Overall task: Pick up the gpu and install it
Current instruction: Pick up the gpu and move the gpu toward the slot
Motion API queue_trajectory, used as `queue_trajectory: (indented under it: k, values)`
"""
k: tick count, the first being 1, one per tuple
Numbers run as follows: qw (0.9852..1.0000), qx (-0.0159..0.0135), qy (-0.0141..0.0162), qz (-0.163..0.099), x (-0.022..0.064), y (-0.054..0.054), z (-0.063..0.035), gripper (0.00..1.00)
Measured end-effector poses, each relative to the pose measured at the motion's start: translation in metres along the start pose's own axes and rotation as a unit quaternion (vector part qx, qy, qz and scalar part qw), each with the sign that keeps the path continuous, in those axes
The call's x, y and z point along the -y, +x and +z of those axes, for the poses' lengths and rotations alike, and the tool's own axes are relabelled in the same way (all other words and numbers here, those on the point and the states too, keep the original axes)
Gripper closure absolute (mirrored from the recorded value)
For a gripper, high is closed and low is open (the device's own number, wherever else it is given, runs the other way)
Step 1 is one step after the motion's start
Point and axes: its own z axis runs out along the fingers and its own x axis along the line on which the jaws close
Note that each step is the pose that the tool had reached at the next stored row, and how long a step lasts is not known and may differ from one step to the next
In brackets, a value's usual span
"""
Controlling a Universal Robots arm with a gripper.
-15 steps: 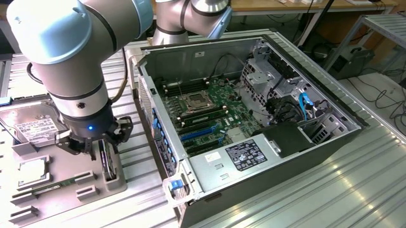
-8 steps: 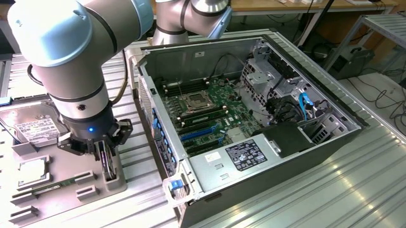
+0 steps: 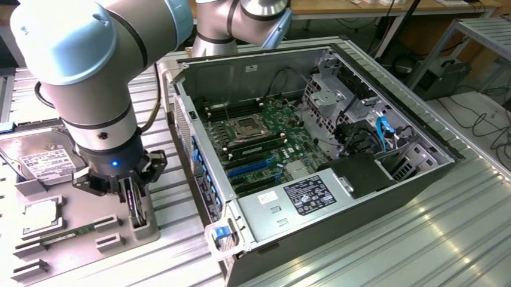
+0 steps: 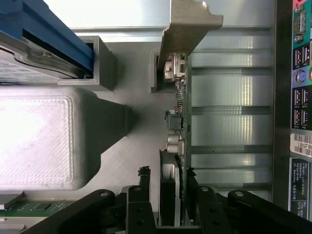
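Grasp step: your gripper (image 4: 167,180) has its fingers (image 4: 141,207) pinching the gpu (image 4: 174,136), which stands on edge in its holder (image 3: 145,231) at the tray (image 3: 80,218) edge nearest the PC case (image 3: 264,218). Not lifted yet, I'd say. Pull straight up to clear the holder.

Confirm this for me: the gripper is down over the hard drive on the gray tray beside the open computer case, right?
Not quite. The gripper is down over the graphics card, which stands on edge in the gray tray, not over the hard drive, which lies farther back. The exterior view shows this. The tray does sit beside the open computer case.
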Motion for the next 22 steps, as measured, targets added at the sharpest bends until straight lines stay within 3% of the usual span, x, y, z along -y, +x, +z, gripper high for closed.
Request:
queue_trajectory:
  k: [7,9,15,18,20,22]
  values:
    - [1.0,0.0,0.0,0.0,-0.0028,0.0,0.001,0.61]
    - [1.0,0.0,0.0,0.0,-0.0028,0.0,0.0011,0.72]
    - [1.0,0.0,0.0,0.0,-0.0028,0.0,-0.0015,0.72]
    - [1.0,0.0,0.0,0.0,-0.0041,0.0,-0.0411,0.72]
    - [1.0,0.0,0.0,0.0,-0.0045,0.0,-0.0549,0.72]
    - [1.0,0.0,0.0015,0.0,-0.0055,0.0,-0.088,0.72]
